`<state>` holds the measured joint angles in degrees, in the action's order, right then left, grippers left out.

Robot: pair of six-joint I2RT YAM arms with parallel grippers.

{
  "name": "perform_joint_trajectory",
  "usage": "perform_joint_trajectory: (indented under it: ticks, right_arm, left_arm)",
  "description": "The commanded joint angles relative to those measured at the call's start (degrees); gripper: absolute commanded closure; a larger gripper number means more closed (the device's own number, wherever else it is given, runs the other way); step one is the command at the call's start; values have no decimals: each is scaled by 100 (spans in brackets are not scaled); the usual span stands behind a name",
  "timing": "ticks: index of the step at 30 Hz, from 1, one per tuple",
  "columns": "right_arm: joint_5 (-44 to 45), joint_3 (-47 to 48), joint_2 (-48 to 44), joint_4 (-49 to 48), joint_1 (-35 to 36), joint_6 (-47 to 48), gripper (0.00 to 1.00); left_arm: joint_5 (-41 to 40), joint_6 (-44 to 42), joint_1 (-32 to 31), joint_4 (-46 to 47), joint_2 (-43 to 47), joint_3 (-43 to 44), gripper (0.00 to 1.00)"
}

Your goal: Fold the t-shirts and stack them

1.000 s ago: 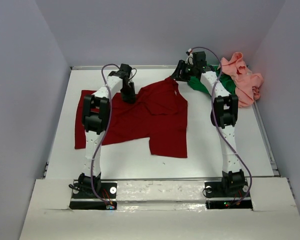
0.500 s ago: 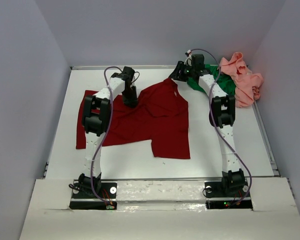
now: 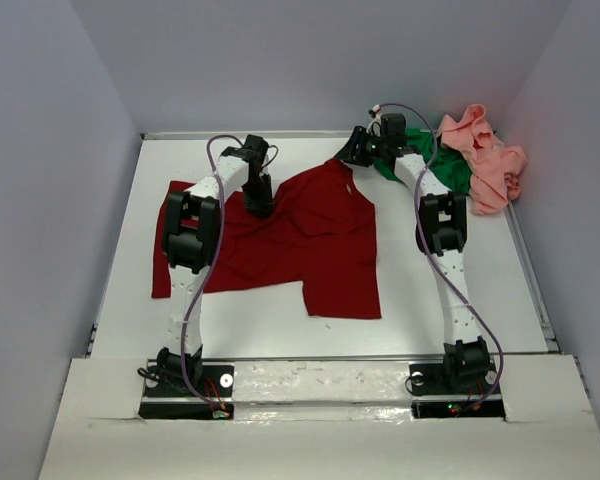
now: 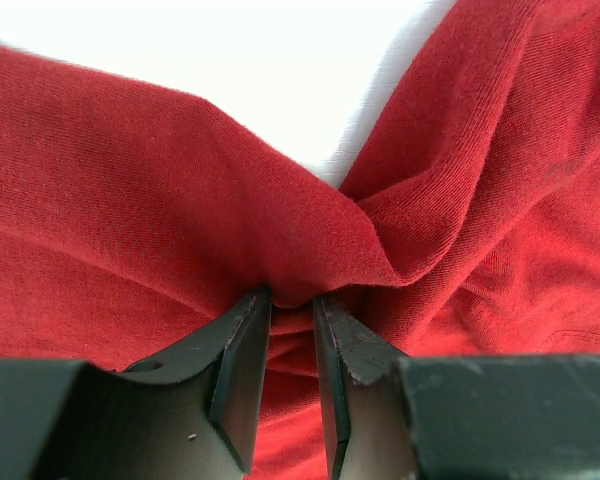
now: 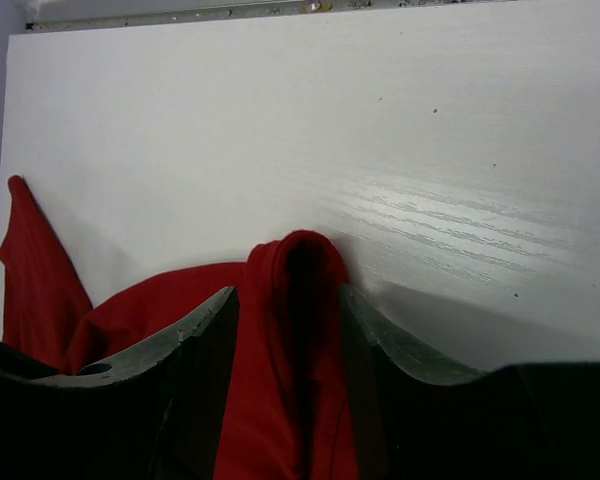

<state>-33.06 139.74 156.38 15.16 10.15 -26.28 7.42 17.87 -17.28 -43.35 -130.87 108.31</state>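
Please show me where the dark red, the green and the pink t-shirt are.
dark red t-shirt [image 3: 325,235]: top view, middle of its spread body.
green t-shirt [image 3: 458,172]: top view, middle of its visible bunched part.
pink t-shirt [image 3: 492,165]: top view, middle of the crumpled heap.

Dark red t-shirt [image 3: 320,240] slightly rightward

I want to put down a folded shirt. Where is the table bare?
Bare: near right, between the dark red t-shirt and the right arm; also the far left corner. Crowded: far right corner, holding the green t-shirt and the pink t-shirt.
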Motion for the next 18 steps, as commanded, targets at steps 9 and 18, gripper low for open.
perform_joint_trajectory:
  ticks: [9,18]
  right_arm:
    - [-209,440,112,-584,83,-377,50]
    - [-289,501,227,-602,136,-536,56]
  left_arm:
    - [-30,-46,-21,-279,255,49,62]
    - [-39,-47,-12,-296,202,102,62]
